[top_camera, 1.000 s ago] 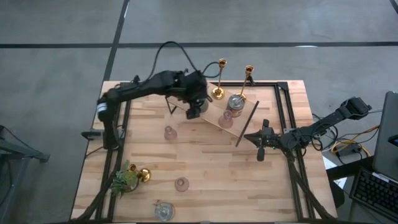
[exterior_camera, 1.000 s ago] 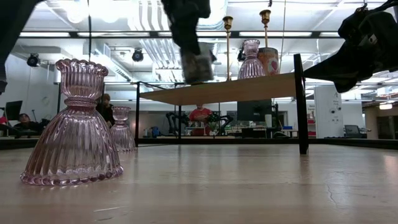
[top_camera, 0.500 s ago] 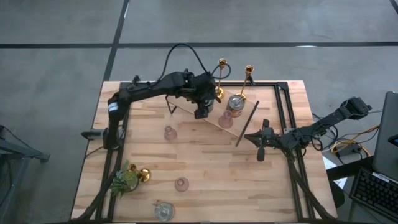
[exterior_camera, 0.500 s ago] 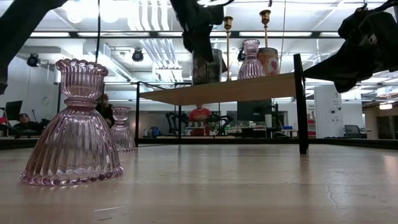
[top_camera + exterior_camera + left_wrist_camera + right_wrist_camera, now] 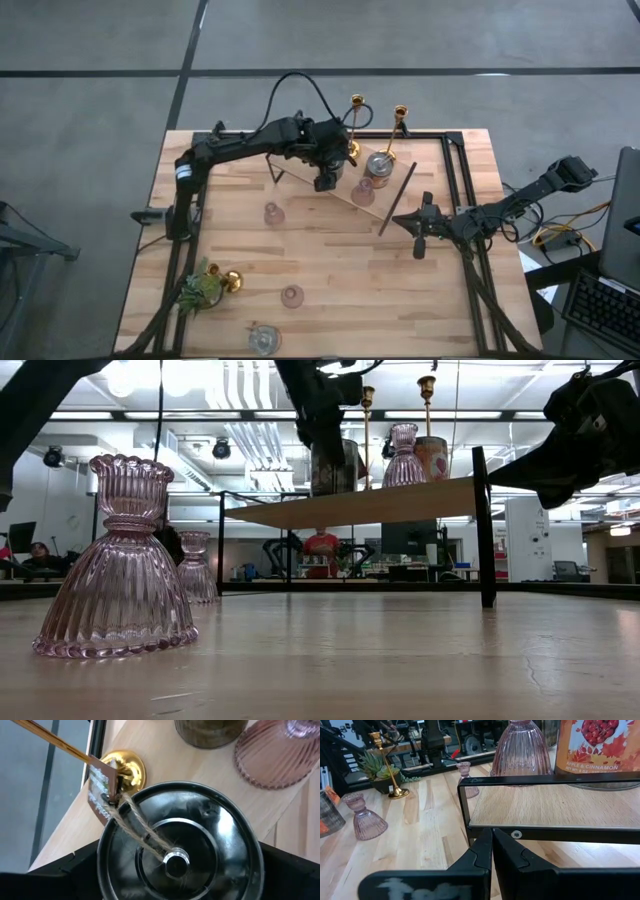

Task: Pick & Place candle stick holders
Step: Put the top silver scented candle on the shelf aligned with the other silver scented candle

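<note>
Our left gripper (image 5: 324,180) has carried the dark jar (image 5: 333,467) onto the shelf (image 5: 400,500), fingers now spread; we should lift straight clear. Right gripper (image 5: 420,243) rests shut.

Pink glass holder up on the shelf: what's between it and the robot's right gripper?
In the high view, one black bar of the shelf frame slants between the pink holder and the shut right gripper.

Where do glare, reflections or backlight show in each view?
Low view: ceiling lights silhouette the shelf and tin; the near pink cup glows through. Left wrist view: the tin's glossy lid reflects light rings, the gold base glints. High view: even light on the table.
</note>
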